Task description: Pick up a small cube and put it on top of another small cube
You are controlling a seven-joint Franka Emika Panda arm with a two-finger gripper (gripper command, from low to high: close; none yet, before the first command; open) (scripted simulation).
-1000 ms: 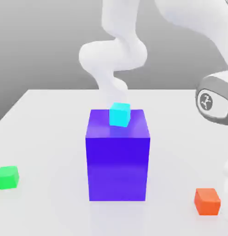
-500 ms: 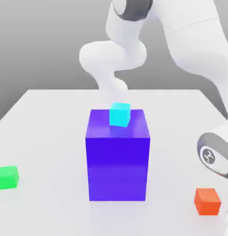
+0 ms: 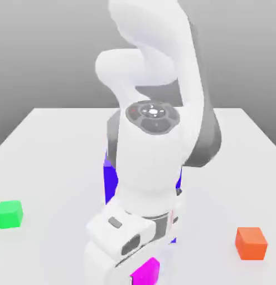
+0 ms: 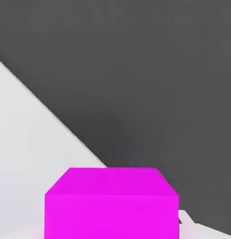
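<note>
Closed tight, the gripper point(image 3: 141, 276) is seen at the bottom edge of the exterior view with the small magenta cube point(image 3: 145, 271) clamped in it. In the hand view the same cube point(image 4: 111, 204) is seen close up, just in front of the camera, with a pale edge of the tabletop point(image 4: 24, 154) beside it. The white arm point(image 3: 154, 150) is bent low in front of the big blue-violet block point(image 3: 110, 178), most of which is hidden. A green cube point(image 3: 9, 214) is set at the exterior view's left and an orange cube point(image 3: 251, 243) at its right, both well apart from the arm
</note>
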